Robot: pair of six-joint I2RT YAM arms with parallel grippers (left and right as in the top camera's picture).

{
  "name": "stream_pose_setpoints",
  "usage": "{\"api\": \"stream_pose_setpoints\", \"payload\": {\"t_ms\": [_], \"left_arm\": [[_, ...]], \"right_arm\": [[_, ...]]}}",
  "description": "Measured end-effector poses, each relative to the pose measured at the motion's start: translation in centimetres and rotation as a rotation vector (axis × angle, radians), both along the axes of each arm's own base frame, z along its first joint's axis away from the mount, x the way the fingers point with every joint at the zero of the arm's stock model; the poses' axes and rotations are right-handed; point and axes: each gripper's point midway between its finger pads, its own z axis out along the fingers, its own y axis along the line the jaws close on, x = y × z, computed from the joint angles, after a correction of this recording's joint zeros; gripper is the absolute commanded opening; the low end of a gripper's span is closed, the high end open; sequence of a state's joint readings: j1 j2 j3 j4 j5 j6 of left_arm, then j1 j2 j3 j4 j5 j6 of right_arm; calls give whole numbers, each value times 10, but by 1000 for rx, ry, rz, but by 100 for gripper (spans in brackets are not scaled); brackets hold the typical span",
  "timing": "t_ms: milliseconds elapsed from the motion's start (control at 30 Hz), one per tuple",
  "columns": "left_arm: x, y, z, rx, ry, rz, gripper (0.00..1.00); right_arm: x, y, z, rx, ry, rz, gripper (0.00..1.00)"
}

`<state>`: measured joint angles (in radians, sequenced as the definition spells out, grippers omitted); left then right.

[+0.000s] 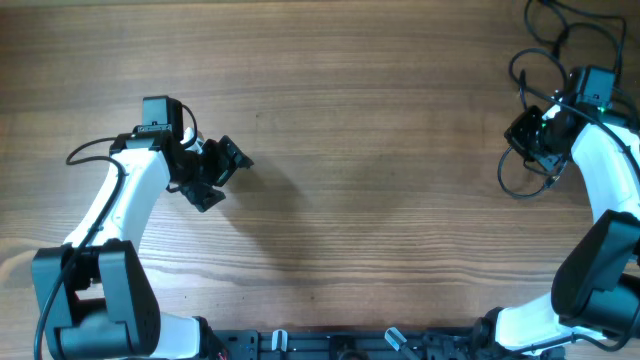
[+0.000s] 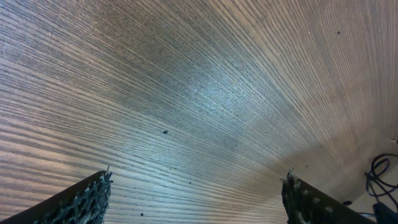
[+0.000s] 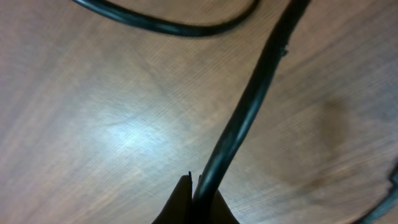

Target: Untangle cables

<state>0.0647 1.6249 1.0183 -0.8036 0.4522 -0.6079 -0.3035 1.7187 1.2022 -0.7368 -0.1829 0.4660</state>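
Overhead: the cables [image 1: 503, 178] are thin black loops at the upper right, running off the top edge and bunched around the right gripper [image 1: 533, 135]. The left gripper [image 1: 220, 170], jaws apart, hangs at left, with the wood table [image 1: 380, 120] wide between them.

Left wrist: fingers [image 2: 87, 199] spread, a cable loop cut off at the lower right corner.

Right wrist: a blurred cable runs from upper right to bottom centre, pinched between closed fingertips [image 3: 183, 202]; another arcs along the top.

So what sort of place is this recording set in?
Probably a robotics lab bench rather than a home: a bare wood-grain tabletop, a white-and-black left robot arm and matching right arm based at one edge, and thin black cables lying loose, one pinched in the right gripper.
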Motion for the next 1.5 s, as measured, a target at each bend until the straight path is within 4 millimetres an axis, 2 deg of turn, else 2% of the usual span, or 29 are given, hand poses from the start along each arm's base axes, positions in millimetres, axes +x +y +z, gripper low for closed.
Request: {"api": "stream_pose_setpoints", "payload": {"t_ms": [133,300,400,433,467,500,533,567,600,733,767,800,867,933,1000,1067,1133,1200,1267,1367,1500], "left_arm": [[0,0,0,0,0,0,91],[0,0,0,0,0,0,91],[0,0,0,0,0,0,91],[0,0,0,0,0,0,91],[0,0,0,0,0,0,91],[0,0,0,0,0,0,91],[0,0,0,0,1,0,91],[0,0,0,0,1,0,91],[0,0,0,0,1,0,91],[0,0,0,3,1,0,92],[0,2,-1,10,3,2,100],[0,2,-1,15,3,2,100],[0,3,-2,21,2,3,100],[0,4,-2,24,1,4,100],[1,4,-2,26,-2,4,100],[1,4,-2,27,-2,4,100],[1,5,-2,29,-2,4,100],[1,5,-2,29,-2,5,100],[1,5,-2,29,-2,4,100],[1,5,-2,29,-2,4,100],[1,5,-2,29,-3,4,100]], "right_arm": [[-19,-8,-6,-39,88,-51,4],[-56,-11,-13,-34,255,-251,4],[-60,-11,-14,-22,274,-317,8],[-60,-11,-14,-20,274,-326,28],[-58,-12,-14,-22,267,-348,43],[-55,-16,-13,-33,253,-362,45],[-49,-22,-12,-58,225,-381,65],[-49,-24,-12,-66,223,-386,78],[-49,-25,-12,-73,220,-392,100],[-48,-27,-7,-101,224,-314,100],[-49,-26,2,-106,233,-284,100],[-46,-26,12,-110,224,-250,100],[-32,-19,41,-90,126,-160,100],[-32,-1,84,-51,-6,-54,100],[-50,17,115,-19,-72,17,100],[-79,44,152,-14,-156,117,100],[-92,64,169,-17,-205,183,100],[-113,84,178,-6,-222,248,100],[-132,97,176,22,-184,288,100],[-160,113,168,80,-94,354,100],[-189,125,168,123,-52,441,100]]}}
